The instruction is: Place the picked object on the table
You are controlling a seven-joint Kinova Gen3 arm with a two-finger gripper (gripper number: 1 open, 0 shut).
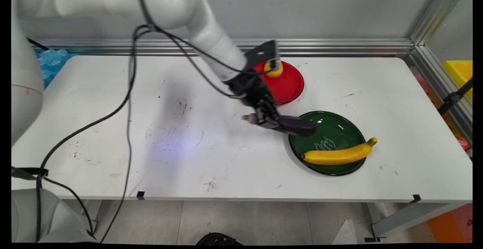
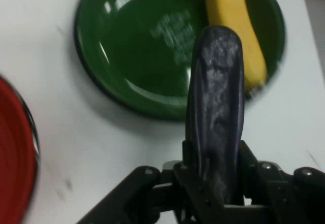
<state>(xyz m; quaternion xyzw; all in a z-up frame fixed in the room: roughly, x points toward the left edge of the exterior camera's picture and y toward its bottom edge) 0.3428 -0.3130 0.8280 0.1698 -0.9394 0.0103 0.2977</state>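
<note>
Above the green plate's [image 1: 341, 122] near rim, I noted my gripper [image 1: 272, 120] clamped on 1 purple eggplant [image 1: 298, 125], banana [image 1: 337, 154] already plated.

Purple eggplant [image 2: 216, 107] in pincer [image 2: 213, 178], above green plate [image 2: 132, 56] with banana [image 2: 236, 26]

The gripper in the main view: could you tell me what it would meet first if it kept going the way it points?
Probably the green plate: the gripper, shut on an eggplant, points toward it, with the banana beyond. Height above the plate is unclear.
</note>
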